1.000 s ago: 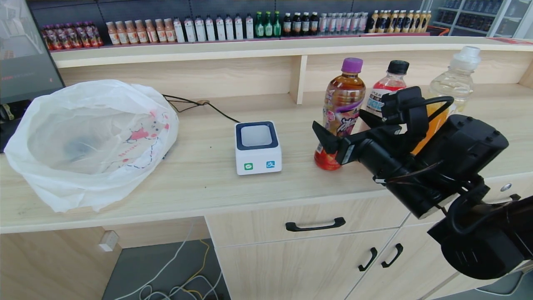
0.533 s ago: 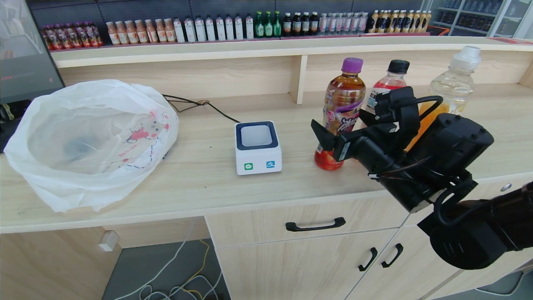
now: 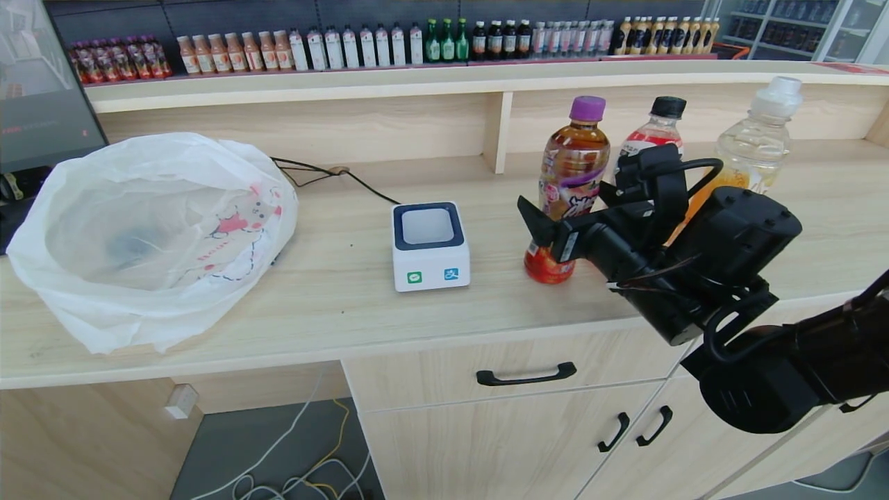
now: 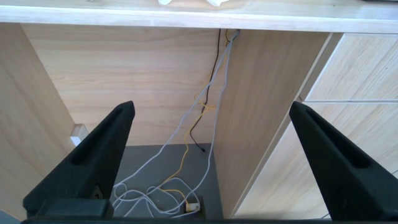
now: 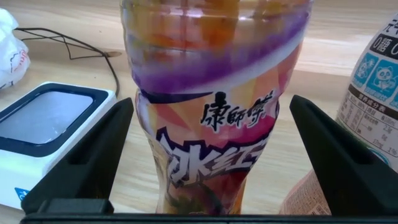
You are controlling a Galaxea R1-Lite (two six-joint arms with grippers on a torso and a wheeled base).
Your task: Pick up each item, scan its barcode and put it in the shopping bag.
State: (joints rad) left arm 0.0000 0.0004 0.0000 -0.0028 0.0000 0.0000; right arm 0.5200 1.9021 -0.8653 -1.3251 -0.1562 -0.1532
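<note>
On the counter (image 3: pixel 333 292), right claw (image 5: pixel 211 102) spread wide around purple-capped bottle (image 3: pixel 574 160), not gripping it, left claw (image 4: pixel 211 106) wide open.

Three bottles are recorded: purple-capped bottle (image 3: pixel 575 167), black-capped bottle (image 3: pixel 653 135), white-capped bottle (image 3: pixel 760 146); one scanner (image 3: pixel 430 246); one shopping bag (image 3: pixel 153 236).

tea bottle (image 3: pixel 573 173): purple cap, amber, red base. next bottle (image 3: pixel 654 133): black cap, red-white label. scanner (image 3: pixel 430 267): white, navy top. bag (image 3: pixel 153 236): white, pink print. counter (image 3: pixel 333 292): pale woodgrain.
</note>
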